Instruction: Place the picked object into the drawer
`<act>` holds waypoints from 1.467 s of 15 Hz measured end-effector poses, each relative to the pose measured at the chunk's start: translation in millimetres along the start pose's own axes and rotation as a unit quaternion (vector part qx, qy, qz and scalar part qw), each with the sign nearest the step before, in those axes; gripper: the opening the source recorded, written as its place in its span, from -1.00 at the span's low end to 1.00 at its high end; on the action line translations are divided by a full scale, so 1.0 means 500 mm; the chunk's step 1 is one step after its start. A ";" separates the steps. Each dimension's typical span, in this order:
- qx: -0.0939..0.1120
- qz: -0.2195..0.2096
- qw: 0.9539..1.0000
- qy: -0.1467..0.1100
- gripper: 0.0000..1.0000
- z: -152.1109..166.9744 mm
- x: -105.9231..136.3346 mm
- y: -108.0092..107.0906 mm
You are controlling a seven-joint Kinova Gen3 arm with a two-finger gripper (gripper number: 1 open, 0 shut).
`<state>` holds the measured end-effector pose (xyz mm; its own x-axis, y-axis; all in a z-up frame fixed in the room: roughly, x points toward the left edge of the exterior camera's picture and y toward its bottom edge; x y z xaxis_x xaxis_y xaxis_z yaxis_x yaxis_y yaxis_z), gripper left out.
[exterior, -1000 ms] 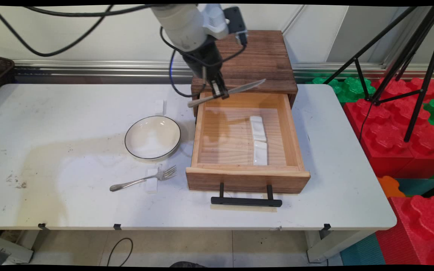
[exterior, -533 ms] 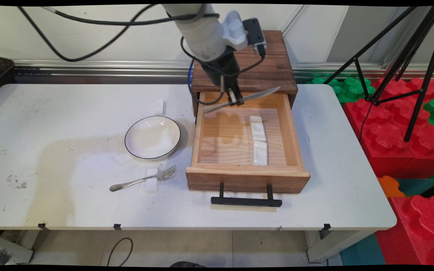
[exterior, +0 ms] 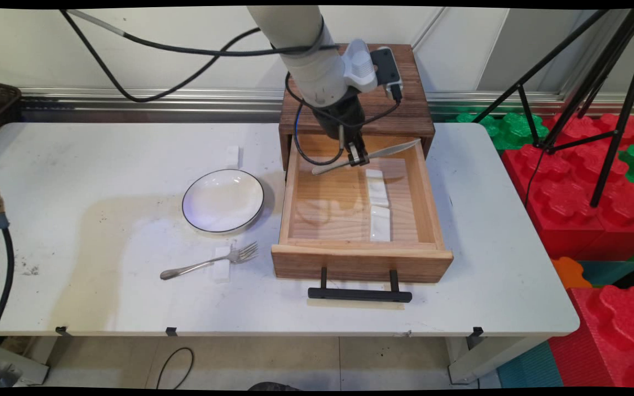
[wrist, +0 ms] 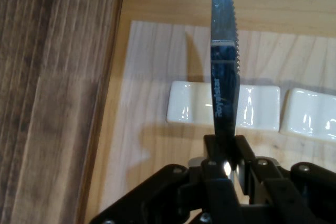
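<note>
The white tabletop (exterior: 102, 165) carries an open wooden drawer (exterior: 358, 258), a plate (exterior: 223, 200) and a fork (exterior: 207, 264) to its left. Over the drawer's far end, the pincer (exterior: 356, 157) is clamped on a knife (exterior: 388, 151), held level above two white rests (exterior: 378, 203). Lowering it well seems to mean keeping the blade level. Only the hand view shows the serrated edge and the blade crossing one rest (wrist: 189, 106).

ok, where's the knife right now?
In the main view the knife is clamped in the gripper, held above the back of the open drawer, over the rear white rest.
</note>
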<state>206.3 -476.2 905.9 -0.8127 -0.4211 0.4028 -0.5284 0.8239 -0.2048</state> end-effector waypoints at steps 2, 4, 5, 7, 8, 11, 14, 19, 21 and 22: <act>-0.002 -0.002 1.000 0.000 -1.00 0.016 -0.002 -0.002; -0.005 -0.004 1.000 0.000 -1.00 0.035 -0.006 -0.002; -0.009 -0.004 1.000 0.001 -1.00 0.045 -0.008 0.000; -0.012 -0.004 1.000 0.000 -1.00 0.054 -0.012 0.002; -0.014 -0.004 1.000 0.000 -1.00 0.060 -0.015 0.003; -0.019 -0.004 1.000 0.000 -1.00 0.070 -0.022 0.007; -0.022 -0.004 1.000 0.000 -1.00 0.081 -0.029 0.009; -0.026 0.002 1.000 0.000 -1.00 0.098 -0.044 0.009; -0.026 0.005 1.000 0.002 -1.00 0.106 -0.048 0.007; -0.026 0.007 1.000 0.004 -1.00 0.110 -0.049 0.005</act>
<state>211.4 -484.6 846.4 -0.8175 -0.4075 0.4069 -0.5039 0.8482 -0.1629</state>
